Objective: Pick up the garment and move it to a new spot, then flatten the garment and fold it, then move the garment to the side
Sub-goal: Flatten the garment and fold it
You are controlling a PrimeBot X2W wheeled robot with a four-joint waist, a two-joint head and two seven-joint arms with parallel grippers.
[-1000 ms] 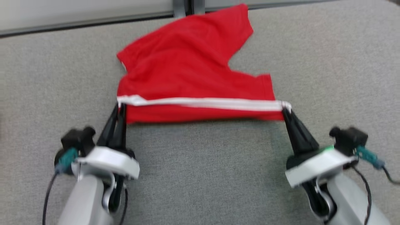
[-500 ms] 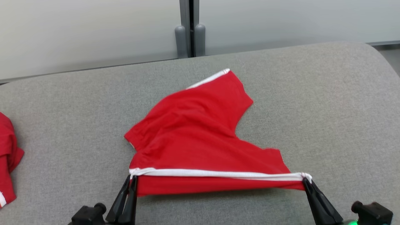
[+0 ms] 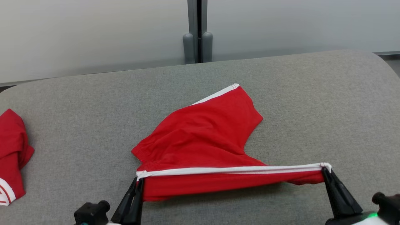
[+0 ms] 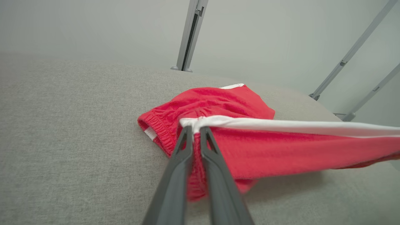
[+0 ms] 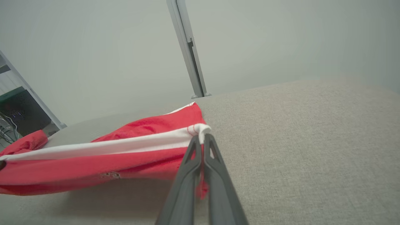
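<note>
The garment (image 3: 203, 140) is a pair of red shorts with a white side stripe, lying on the grey padded surface (image 3: 312, 109). Its near striped edge is lifted and stretched taut between both grippers. My left gripper (image 3: 139, 181) is shut on the left end of the stripe, seen close in the left wrist view (image 4: 195, 129) with red cloth (image 4: 250, 150) bunched between the fingers. My right gripper (image 3: 325, 170) is shut on the right end, with its fingertips (image 5: 201, 137) pinching the white hem. The far leg of the shorts (image 5: 162, 122) rests flat on the surface.
Another red garment (image 3: 12, 153) with white trim lies at the left edge of the surface. A pale wall with a grey post (image 3: 197, 47) runs behind the far edge. The surface rounds off at the far right corner (image 3: 381, 59).
The head camera has tilted up, sliding the whole scene down. Both grippers keep their hold. The striped edge is now stretched wider and tighter, with its right end further out.
</note>
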